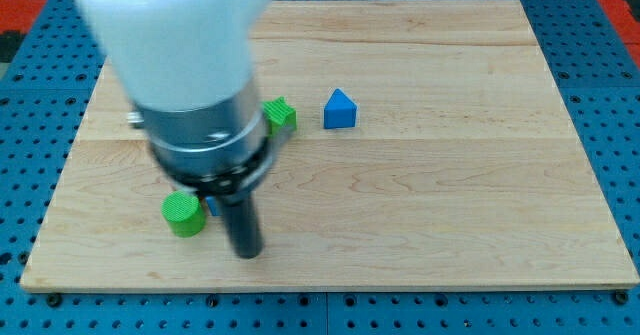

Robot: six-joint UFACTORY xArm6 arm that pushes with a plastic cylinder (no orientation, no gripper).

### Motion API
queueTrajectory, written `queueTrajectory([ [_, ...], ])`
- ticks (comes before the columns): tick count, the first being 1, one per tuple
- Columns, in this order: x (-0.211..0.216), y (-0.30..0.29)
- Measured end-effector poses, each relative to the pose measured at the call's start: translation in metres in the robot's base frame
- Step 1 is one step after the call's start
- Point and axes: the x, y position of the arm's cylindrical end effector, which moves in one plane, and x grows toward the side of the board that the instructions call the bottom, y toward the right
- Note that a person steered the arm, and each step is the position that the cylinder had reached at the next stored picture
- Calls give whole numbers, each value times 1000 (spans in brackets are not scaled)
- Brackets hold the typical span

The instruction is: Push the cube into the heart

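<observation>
Hiding a blue block (212, 206), my tip (247, 252) sits beside green cylinder (183, 216)

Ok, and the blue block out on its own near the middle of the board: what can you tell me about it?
The blue block looks like a small solid piece with a peaked top over squarer sides, matte blue, and its exact shape is hard to make out. It stands on the wooden board, up the view from the centre. Nothing touches it: the green block sits apart at its left, partly behind the arm. My tip is far off, toward the view's lower left.
</observation>
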Motion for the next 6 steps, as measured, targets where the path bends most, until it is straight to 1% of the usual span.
queueTrajectory([
  [1, -35, -9],
  [3, -37, -69],
  [4, -83, -30],
  [5, -111, -61],
  [6, -133, -76],
])
